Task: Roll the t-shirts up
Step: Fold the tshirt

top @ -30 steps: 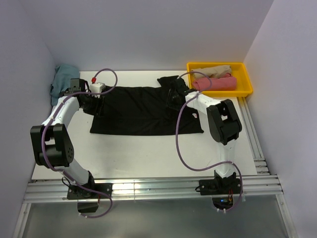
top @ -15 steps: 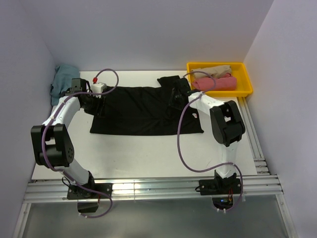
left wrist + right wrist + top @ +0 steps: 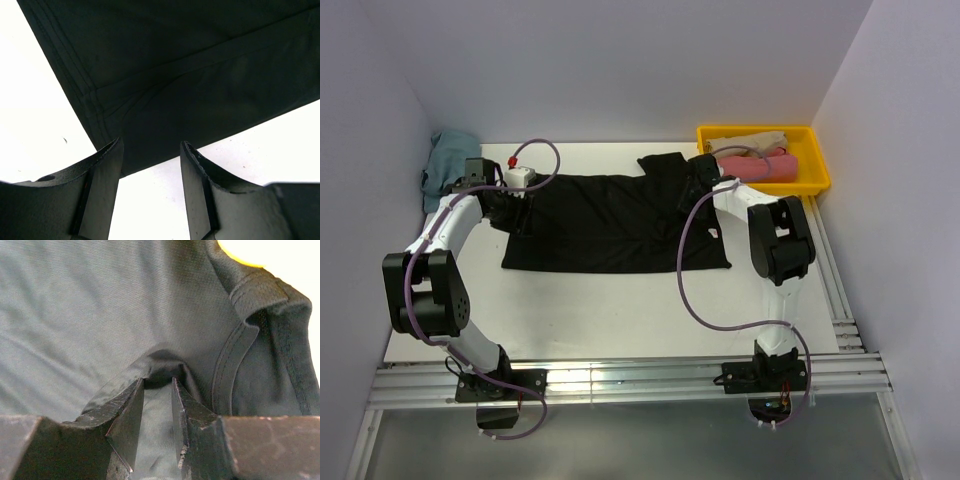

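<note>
A large black t-shirt (image 3: 600, 225) lies spread flat across the middle of the white table (image 3: 600, 310), with a small white label (image 3: 713, 233) near its right end. My left gripper (image 3: 522, 218) is open at the shirt's left edge. In the left wrist view the gripper (image 3: 151, 143) has its jaws wide apart over the hem corner (image 3: 165, 90), and only the cloth's edge lies between the tips. My right gripper (image 3: 698, 182) sits on the shirt's back right part beside the bin. In the right wrist view it (image 3: 157, 381) is closing on a raised fold of black cloth (image 3: 100, 315).
A yellow bin (image 3: 815, 150) stands at the back right, holding a rolled pink shirt (image 3: 765, 165) and a beige one (image 3: 755, 142). A teal shirt (image 3: 445, 160) lies crumpled at the back left corner. Walls close in the table on the left, back and right.
My right gripper has moved back and to the right, toward the yellow bin. The left gripper has stayed in place.
</note>
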Controlling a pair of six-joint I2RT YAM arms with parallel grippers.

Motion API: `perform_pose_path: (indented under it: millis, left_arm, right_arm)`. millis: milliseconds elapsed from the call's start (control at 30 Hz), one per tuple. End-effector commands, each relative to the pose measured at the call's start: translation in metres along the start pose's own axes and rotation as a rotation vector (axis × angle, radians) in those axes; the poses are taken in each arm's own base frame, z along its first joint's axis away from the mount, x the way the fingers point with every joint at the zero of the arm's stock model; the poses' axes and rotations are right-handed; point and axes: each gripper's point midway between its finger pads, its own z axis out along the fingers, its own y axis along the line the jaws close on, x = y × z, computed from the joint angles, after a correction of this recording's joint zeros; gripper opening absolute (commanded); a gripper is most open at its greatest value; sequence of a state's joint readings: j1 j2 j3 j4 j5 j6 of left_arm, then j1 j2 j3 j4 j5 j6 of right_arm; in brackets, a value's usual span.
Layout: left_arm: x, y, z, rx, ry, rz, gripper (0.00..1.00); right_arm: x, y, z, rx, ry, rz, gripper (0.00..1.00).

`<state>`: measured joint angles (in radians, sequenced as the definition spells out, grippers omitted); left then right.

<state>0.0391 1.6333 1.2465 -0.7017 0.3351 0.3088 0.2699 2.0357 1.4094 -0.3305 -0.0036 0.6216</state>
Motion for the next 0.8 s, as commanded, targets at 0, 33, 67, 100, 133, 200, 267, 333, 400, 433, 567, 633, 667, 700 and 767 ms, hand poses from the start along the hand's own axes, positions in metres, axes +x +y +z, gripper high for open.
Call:
perform_pose_path:
  millis: [0, 33, 67, 100, 133, 200, 267, 333, 400, 433, 567, 633, 667, 700, 767]
  left_arm:
    - [-0.015, -0.004, -0.016, -0.01, -0.049, 0.024, 0.55]
    - [-0.015, -0.004, -0.016, -0.01, -0.049, 0.022, 0.55]
    - [-0.014, -0.003, -0.015, -0.011, -0.048, 0.021, 0.54]
    - [-0.015, -0.004, -0.015, -0.01, -0.049, 0.02, 0.55]
    - [-0.015, -0.004, -0.015, -0.007, -0.048, 0.021, 0.54]
    - [-0.015, -0.004, -0.015, -0.008, -0.05, 0.02, 0.55]
    - [-0.015, -0.005, -0.014, -0.006, -0.048, 0.021, 0.55]
    - [-0.014, -0.006, -0.013, -0.005, -0.045, 0.021, 0.55]
    - [-0.015, -0.006, -0.013, -0.006, -0.045, 0.02, 0.54]
    - [-0.015, -0.006, -0.013, -0.007, -0.043, 0.021, 0.54]
    - [-0.015, -0.005, -0.013, -0.01, -0.046, 0.022, 0.54]
    - [-0.013, -0.005, -0.012, -0.011, -0.042, 0.022, 0.54]
    - [-0.013, -0.005, -0.012, -0.011, -0.042, 0.022, 0.54]
    - [-0.013, -0.005, -0.012, -0.012, -0.041, 0.022, 0.54]
    - [-0.013, -0.005, -0.012, -0.012, -0.041, 0.023, 0.54]
  right_arm:
    - [-0.019, -0.001, 0.003, 0.009, -0.02, -0.005, 0.36]
    - [-0.018, -0.002, 0.005, 0.015, -0.014, -0.009, 0.36]
    - [-0.02, -0.002, 0.004, 0.014, -0.017, -0.01, 0.36]
    - [-0.021, -0.003, 0.004, 0.02, -0.018, -0.012, 0.33]
    - [-0.023, -0.002, 0.003, 0.018, -0.022, -0.014, 0.28]
    - [-0.023, -0.005, 0.002, 0.027, -0.028, -0.012, 0.13]
    - [-0.026, -0.006, 0.0, 0.032, -0.036, -0.009, 0.08]
    - [-0.03, -0.007, -0.002, 0.03, -0.046, -0.006, 0.02]
    - [-0.032, -0.009, -0.003, 0.036, -0.053, -0.002, 0.0]
    - [-0.034, -0.01, -0.004, 0.037, -0.054, 0.002, 0.0]
    - [-0.043, -0.01, -0.006, 0.032, -0.084, 0.017, 0.0]
    - [-0.049, -0.009, -0.008, 0.021, -0.098, 0.021, 0.0]
    - [-0.052, -0.007, -0.008, 0.014, -0.105, 0.02, 0.0]
    - [-0.053, -0.007, -0.008, 0.012, -0.106, 0.018, 0.0]
    - [-0.056, -0.004, -0.006, 0.011, -0.107, 0.01, 0.0]
